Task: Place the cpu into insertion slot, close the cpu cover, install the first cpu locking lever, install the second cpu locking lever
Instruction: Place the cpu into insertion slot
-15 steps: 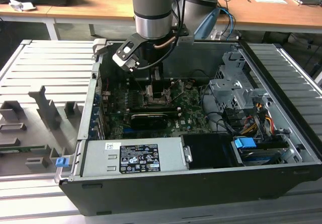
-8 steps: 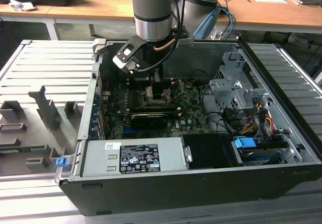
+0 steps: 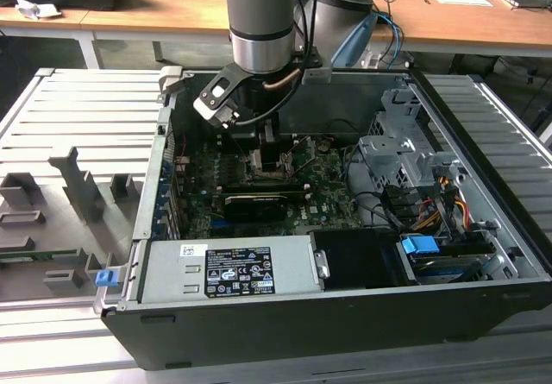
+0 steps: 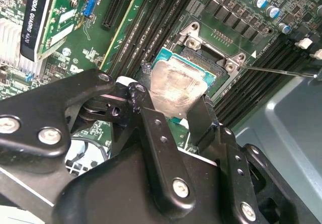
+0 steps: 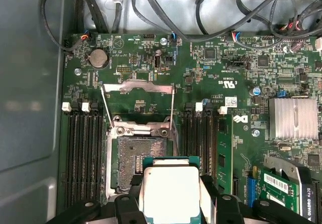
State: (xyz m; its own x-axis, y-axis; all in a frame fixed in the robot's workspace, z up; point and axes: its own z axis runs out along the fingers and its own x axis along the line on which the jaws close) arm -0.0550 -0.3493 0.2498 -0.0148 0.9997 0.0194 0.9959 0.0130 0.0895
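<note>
Wrist of the arm (image 3: 259,47) is shown lowered into an open computer case (image 3: 345,332), toward the case's far side and the exterior view's left. The jaws of the gripper (image 4: 175,105) are closed part-way onto the cpu (image 4: 177,83), which is clamped by two opposite edges between the black fingers (image 4: 151,128), with its silvery top up. In both wrist views the cpu is held above the green motherboard (image 5: 211,83), overlapping one edge of the insertion slot (image 5: 135,158) and not seated in it. The slot's dark contact field is exposed. The cpu cover (image 5: 138,87) is swung up off the slot, and two thin wire locking levers (image 5: 104,108) are raised beside it. Memory slots (image 5: 85,143) are seen flanking the socket on both sides.
</note>
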